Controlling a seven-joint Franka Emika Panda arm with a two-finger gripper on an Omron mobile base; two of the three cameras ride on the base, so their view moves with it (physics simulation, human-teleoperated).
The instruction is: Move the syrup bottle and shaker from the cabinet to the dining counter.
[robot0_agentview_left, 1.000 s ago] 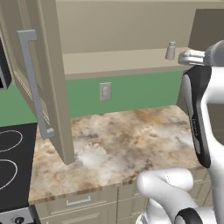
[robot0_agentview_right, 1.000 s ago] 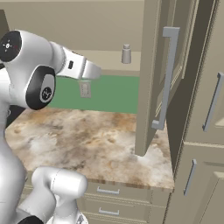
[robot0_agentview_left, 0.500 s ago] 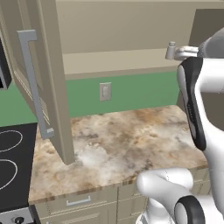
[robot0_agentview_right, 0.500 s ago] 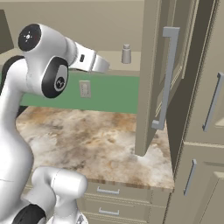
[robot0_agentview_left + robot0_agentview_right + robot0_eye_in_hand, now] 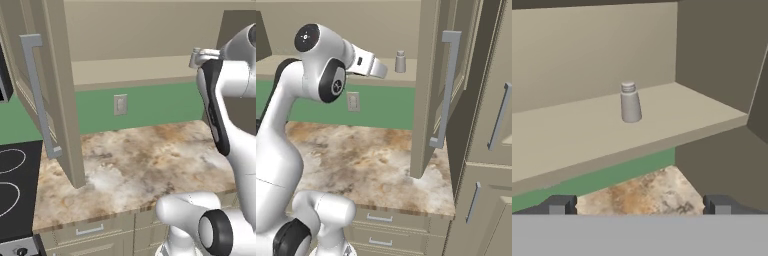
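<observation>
Fingers (image 5: 559,204) spread full wide, holding nothing, aimed level at small grey-silver capped shaker (image 5: 630,103); it stands upright on plain beige cabinet shelf (image 5: 572,135), so approach comes straight on.

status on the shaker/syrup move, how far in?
Early. Done: the cabinet doors stand open. In hand: nothing; the gripper is open and aimed at the shaker, which stands upright on the shelf, short of it. Left: grasp the shaker and carry it over; the syrup bottle's status can't be judged from here.
</observation>
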